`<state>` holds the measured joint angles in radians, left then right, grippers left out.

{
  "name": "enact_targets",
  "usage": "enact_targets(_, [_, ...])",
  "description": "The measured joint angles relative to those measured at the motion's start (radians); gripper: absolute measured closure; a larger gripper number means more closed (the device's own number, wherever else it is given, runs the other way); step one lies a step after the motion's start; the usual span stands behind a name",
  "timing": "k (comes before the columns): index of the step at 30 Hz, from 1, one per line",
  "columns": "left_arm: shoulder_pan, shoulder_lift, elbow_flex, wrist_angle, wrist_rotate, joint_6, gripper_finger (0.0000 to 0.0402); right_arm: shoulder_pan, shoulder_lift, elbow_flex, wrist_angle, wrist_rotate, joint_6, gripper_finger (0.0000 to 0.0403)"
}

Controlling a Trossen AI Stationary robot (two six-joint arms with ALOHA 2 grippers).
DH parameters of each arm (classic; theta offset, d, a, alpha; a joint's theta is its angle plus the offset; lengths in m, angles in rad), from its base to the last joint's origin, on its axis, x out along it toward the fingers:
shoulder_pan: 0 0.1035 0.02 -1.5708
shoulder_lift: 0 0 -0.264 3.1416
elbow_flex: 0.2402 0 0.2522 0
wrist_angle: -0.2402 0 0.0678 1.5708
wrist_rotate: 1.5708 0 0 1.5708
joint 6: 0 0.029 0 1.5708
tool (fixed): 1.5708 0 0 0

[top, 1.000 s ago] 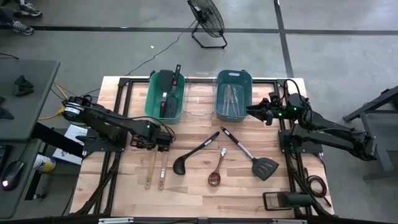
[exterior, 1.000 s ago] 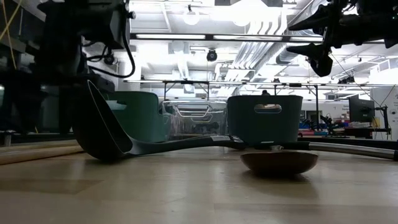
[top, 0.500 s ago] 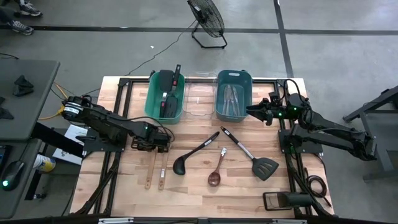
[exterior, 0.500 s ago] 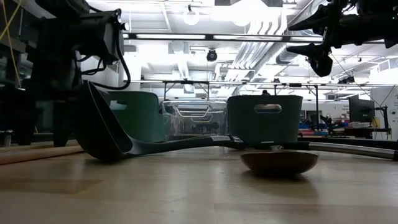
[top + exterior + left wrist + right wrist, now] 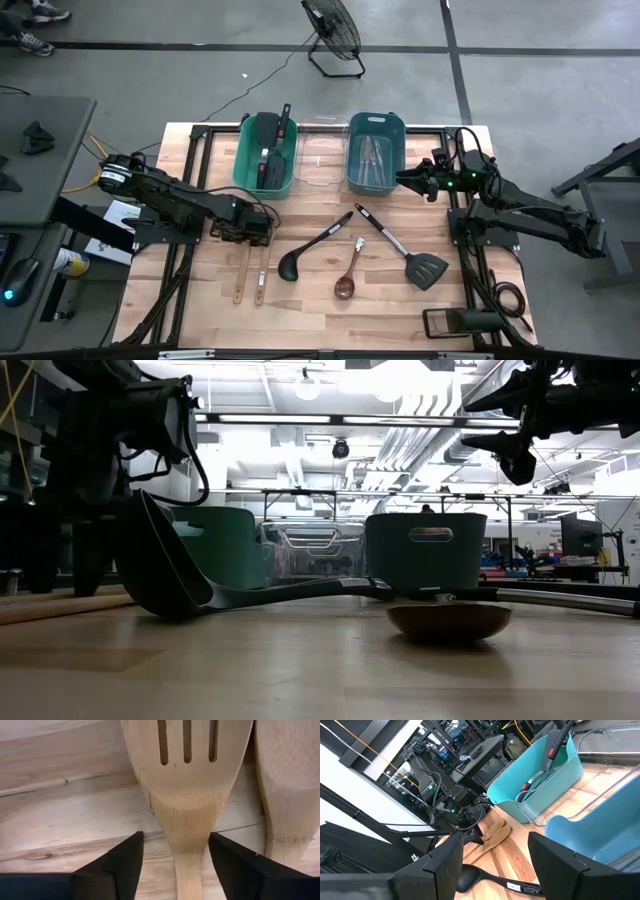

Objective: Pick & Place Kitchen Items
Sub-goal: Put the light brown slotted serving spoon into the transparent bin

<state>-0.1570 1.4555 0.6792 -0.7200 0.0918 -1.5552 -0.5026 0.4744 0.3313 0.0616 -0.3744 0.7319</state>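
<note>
Lower than a second ago, the left gripper is now sitting down over the heads of two wooden utensils, its arm reaching in low from the table's left edge and its body having dropped in the low view. In the left wrist view its two dark fingers are straddling the neck of the slotted wooden spatula, one on each side with a sliver of table showing between finger and wood, so the jaws are partly open and narrowing but not yet pressing on it. Just beside that spatula, outside one finger, the wooden spoon is lying parallel; both handles are running away from the gripper toward the table's near edge.

Nothing else is differing from the earlier frames. The right gripper is hanging in the air, partly open and holding nothing, just beside the blue bin that is holding slim metal cutlery.

Between the two grippers, the black ladle, a small dark-bowled wooden spoon and a black slotted turner are lying apart from one another on the wooden table. Beyond the left gripper, the green bin is carrying black and red-handled utensils, with a clear bin between it and the blue one. Bare tabletop is lying open toward the near edge.
</note>
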Motion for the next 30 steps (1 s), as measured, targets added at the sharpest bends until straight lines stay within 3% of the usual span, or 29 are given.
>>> enact_targets(14, [0.000,0.001,-0.001,0.014,0.027,-0.028,0.0311,0.000,0.000,0.000,0.000,-0.001,0.000,0.0188])
enact_targets(30, [0.000,0.006,0.054,-0.020,0.031,-0.014,0.0315,0.000,0.000,0.000,0.000,-0.021,0.005,0.0188])
